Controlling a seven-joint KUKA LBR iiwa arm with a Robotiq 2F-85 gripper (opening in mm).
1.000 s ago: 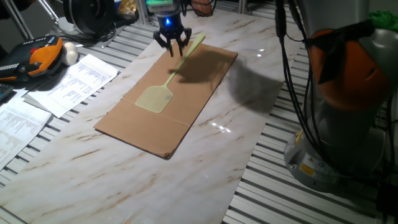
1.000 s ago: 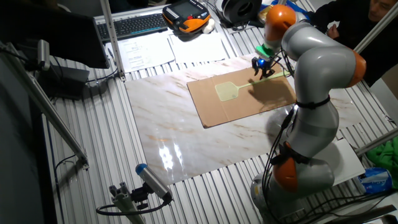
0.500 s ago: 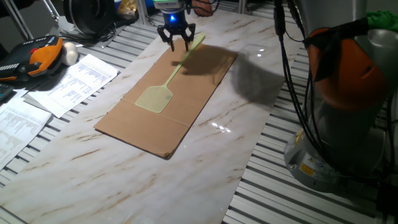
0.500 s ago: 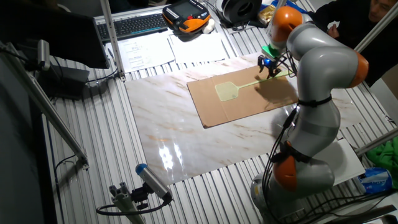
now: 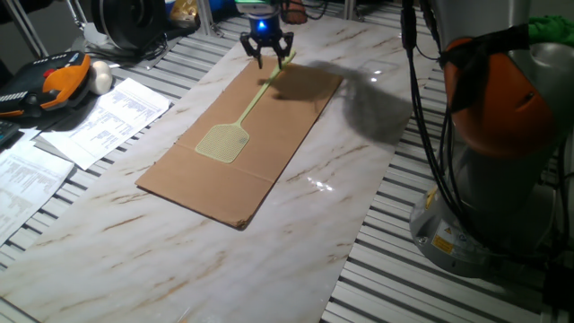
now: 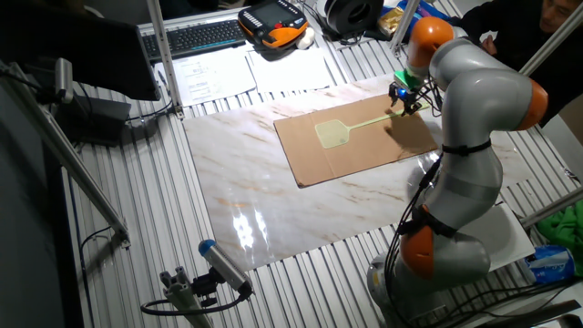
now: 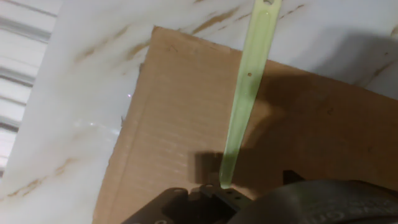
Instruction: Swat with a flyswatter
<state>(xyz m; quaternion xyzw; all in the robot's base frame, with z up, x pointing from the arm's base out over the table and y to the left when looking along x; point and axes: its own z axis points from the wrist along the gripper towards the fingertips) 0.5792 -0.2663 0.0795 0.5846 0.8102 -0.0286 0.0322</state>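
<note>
**Tool shifted along the handle toward its far end**

Compared with the frames from a second ago, I see the tool (image 5: 268, 57) displaced from a position over the mid-handle to one near the handle's end, at the far edge of the cardboard sheet (image 5: 247, 144). The flyswatter (image 5: 240, 112) itself has not changed position.

1. Flyswatter. It lies flat on the cardboard sheet. The mesh head (image 5: 221, 142) rests near the middle of the sheet; the thin straight handle runs away from it toward the far corner, and in the hand view the handle (image 7: 245, 99) extends past the cardboard edge onto the marble.

2. Tool. It points down over the handle end, with a blue light lit above the fingers. The fingers (image 5: 259, 51) appear spread, one over the handle, the other off to one side of it. I cannot tell from these views whether they touch the handle. In the other fixed view the tool (image 6: 406, 98) sits at the handle's end as well.

3. Surroundings. The cardboard sheet rests on the marble-patterned desk (image 5: 134, 260). Printed papers (image 5: 108, 117) lie to one side, with an orange-and-black pendant (image 5: 54, 81) beyond them. The arm's base (image 5: 502, 152), orange and grey, stands at the opposite side of the desk.
</note>
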